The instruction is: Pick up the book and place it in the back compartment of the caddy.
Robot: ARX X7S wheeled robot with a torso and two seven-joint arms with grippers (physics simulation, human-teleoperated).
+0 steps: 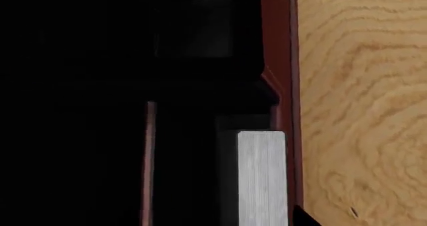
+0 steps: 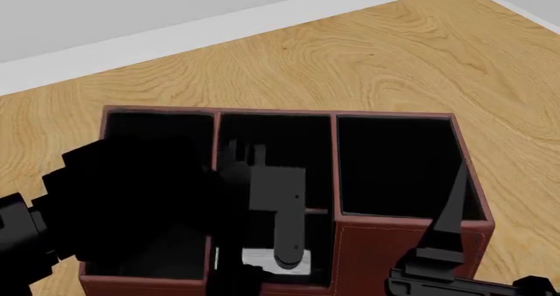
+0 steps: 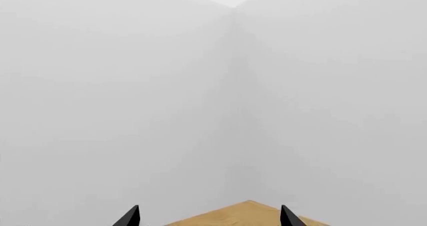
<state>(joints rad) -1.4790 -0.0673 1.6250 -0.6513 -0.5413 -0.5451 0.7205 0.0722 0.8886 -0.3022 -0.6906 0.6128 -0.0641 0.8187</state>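
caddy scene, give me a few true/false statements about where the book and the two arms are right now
1. The book lies inside the caddy. True.
2. The book sits in the caddy's long cell on the robot's right. False: that cell shows only black lining; the book is in the small cell of the middle column, on the near side of the cross divider.
3. The left gripper reaches down into the caddy's middle column. True.
4. The right gripper is shut on the book. False: its fingertips stand apart with nothing between them, facing a blank wall.
5. The caddy stands on a metal tray. False: it stands on a wooden table.
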